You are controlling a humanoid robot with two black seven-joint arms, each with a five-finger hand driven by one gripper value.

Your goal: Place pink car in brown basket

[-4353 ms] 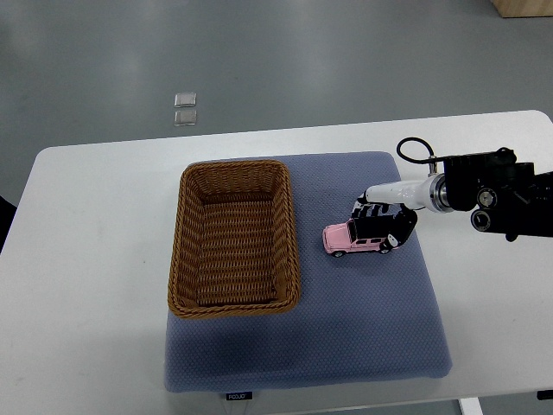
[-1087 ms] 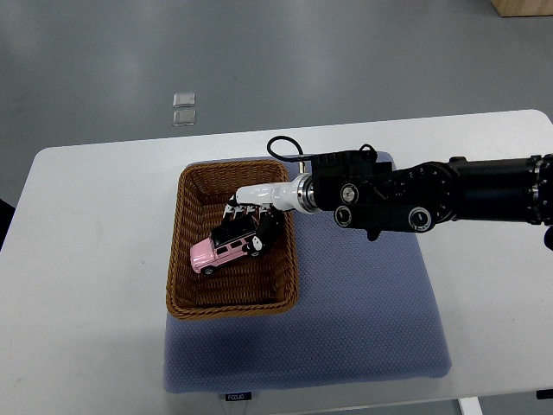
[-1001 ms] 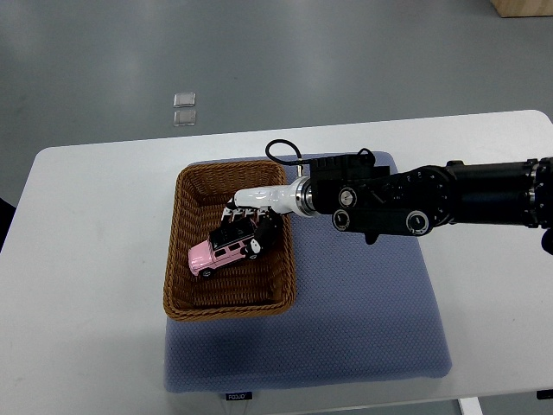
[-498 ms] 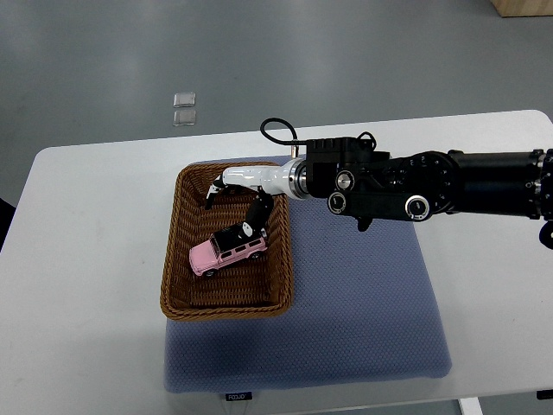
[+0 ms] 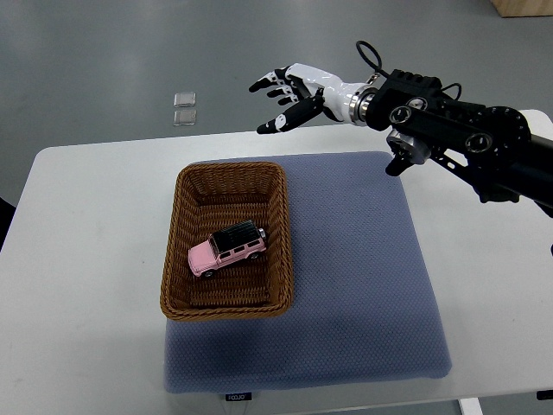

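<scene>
Pink car in the basket, my right hand up and clear of it.

I see the pink car (image 5: 228,248) lying on the floor of the brown basket (image 5: 282,226), black roof up, angled across the middle with its nose toward the basket's left wall. The basket sits on the left part of a blue mat (image 5: 363,294) on the white table (image 5: 78,285). My right hand (image 5: 289,93) is beyond the table's far edge, fingers (image 5: 278,124) spread and holding nothing. Two small clear squares (image 5: 184,108) lie on the grey floor; what they are, I can't say.
</scene>
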